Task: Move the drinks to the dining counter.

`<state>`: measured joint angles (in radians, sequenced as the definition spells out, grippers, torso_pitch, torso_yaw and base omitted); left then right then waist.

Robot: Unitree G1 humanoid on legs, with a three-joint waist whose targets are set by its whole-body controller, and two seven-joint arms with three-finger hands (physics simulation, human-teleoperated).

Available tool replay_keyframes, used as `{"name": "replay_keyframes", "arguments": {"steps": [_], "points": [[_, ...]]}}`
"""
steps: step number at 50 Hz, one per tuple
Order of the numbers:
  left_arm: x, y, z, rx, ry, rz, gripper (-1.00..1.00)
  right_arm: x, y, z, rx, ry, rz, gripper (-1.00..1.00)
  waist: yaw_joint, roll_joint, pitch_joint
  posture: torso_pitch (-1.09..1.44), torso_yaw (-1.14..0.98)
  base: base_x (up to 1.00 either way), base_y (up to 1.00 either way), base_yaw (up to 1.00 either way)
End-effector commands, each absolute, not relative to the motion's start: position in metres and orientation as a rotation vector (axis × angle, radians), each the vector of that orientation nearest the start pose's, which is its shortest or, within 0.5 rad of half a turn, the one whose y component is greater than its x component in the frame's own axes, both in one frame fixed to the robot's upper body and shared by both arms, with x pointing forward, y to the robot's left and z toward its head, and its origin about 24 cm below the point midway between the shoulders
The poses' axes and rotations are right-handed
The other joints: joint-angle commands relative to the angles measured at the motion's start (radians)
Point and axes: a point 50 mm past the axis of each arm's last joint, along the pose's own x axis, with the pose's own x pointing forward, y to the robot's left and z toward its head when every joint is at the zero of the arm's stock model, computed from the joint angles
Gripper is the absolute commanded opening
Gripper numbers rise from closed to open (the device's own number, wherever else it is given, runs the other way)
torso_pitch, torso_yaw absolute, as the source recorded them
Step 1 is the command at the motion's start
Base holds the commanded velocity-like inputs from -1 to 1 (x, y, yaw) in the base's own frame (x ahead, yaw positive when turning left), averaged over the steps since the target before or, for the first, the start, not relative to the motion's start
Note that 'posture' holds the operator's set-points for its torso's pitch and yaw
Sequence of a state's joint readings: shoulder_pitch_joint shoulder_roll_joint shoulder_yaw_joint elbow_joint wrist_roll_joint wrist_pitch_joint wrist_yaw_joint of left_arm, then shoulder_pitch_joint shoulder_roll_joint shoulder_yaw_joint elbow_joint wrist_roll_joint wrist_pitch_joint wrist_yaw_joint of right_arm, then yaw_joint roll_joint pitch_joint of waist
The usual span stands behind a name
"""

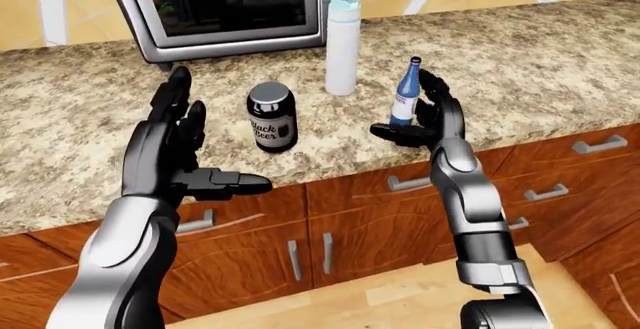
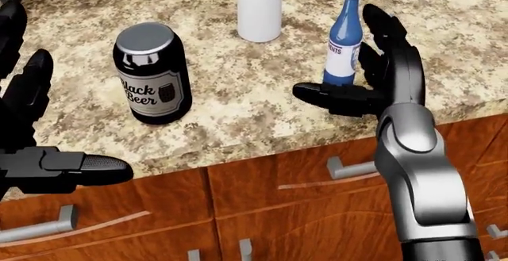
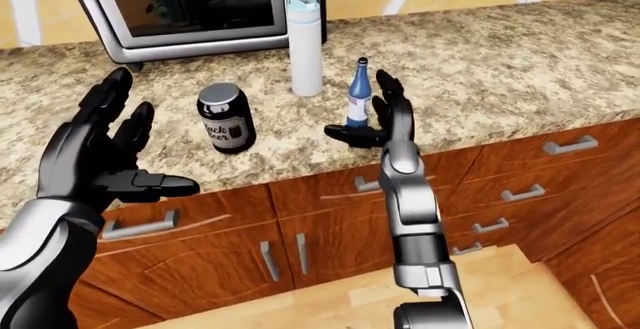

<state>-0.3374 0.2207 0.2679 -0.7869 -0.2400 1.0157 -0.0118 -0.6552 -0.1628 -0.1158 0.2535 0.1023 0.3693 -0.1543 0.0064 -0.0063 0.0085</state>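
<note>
On the granite counter [image 2: 238, 112] stands a black beer can [image 2: 150, 73] at the left of the head view. A slim blue bottle [image 2: 343, 38] stands to its right. My right hand [image 2: 348, 70] is open about the blue bottle: its thumb [image 2: 326, 96] reaches across in front of the base and its fingers [image 2: 389, 47] stand upright on the bottle's right side, not closed round it. At the view's left edge my left hand [image 2: 71, 124] is open, palm turned to the can, well short of it and out over the counter's edge.
A tall white water bottle [image 1: 342, 44] with a pale blue lid stands just behind the two drinks, next to a steel microwave [image 1: 225, 6]. Wooden cabinet drawers with metal handles [image 2: 349, 169] run below the counter edge. A light wooden surface [image 1: 420, 291] shows at the bottom.
</note>
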Motion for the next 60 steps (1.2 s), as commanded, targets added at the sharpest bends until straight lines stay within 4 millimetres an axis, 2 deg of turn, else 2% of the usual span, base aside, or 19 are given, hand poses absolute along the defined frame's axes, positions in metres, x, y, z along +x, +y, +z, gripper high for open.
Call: {"name": "replay_keyframes", "arguments": {"steps": [1,4,6,17,22,25,26,37,53,60], "points": [[0.240,0.187,0.222,0.048,-0.211,0.002,1.00,0.364,-0.169,0.170,-0.020,-0.116,-0.132,0.33,0.000,0.002,-0.022,0.00,0.00,0.00,0.00,0.00],[0.240,0.187,0.223,0.048,-0.212,0.001,1.00,0.364,-0.170,0.170,-0.021,-0.117,-0.132,-0.02,0.000,0.002,-0.022,0.00,0.00,0.00,0.00,0.00],[0.239,0.187,0.224,0.048,-0.213,0.001,1.00,0.364,-0.169,0.171,-0.021,-0.117,-0.131,-0.13,0.000,0.002,-0.022,0.00,0.00,0.00,0.00,0.00],[0.241,0.187,0.222,0.047,-0.212,0.001,1.00,0.363,-0.161,0.173,-0.032,-0.119,-0.106,-0.34,-0.001,0.003,-0.015,0.00,0.00,0.00,0.00,0.00],[0.239,0.187,0.222,0.046,-0.211,0.002,1.00,0.362,-0.160,0.174,-0.040,-0.124,-0.100,-0.55,-0.001,0.004,-0.015,0.00,0.00,0.00,0.00,0.00],[0.240,0.187,0.221,0.046,-0.210,0.002,1.00,0.361,-0.160,0.175,-0.039,-0.128,-0.096,-0.79,-0.001,0.004,-0.013,0.00,0.00,0.00,0.00,0.00],[0.240,0.188,0.221,0.046,-0.211,0.003,1.00,0.360,-0.159,0.177,-0.039,-0.131,-0.095,-1.00,0.000,0.004,-0.013,0.00,0.00,0.00,0.00,0.00],[0.239,0.187,0.224,0.048,-0.213,0.001,1.00,0.352,-0.158,0.188,-0.052,-0.160,-0.065,-1.00,-0.001,0.004,-0.012,0.00,0.00,0.00,0.00,0.00],[0.243,0.188,0.234,0.062,-0.227,0.001,1.00,0.330,-0.166,0.222,-0.034,-0.215,-0.055,-1.00,-0.001,0.004,-0.007,0.00,0.00,0.00,0.00,0.00],[0.252,0.177,0.233,0.084,-0.224,-0.008,1.00,0.325,-0.167,0.225,-0.021,-0.229,-0.051,-1.00,-0.001,0.002,-0.008,0.00,0.00,0.00,0.00,0.00]]}}
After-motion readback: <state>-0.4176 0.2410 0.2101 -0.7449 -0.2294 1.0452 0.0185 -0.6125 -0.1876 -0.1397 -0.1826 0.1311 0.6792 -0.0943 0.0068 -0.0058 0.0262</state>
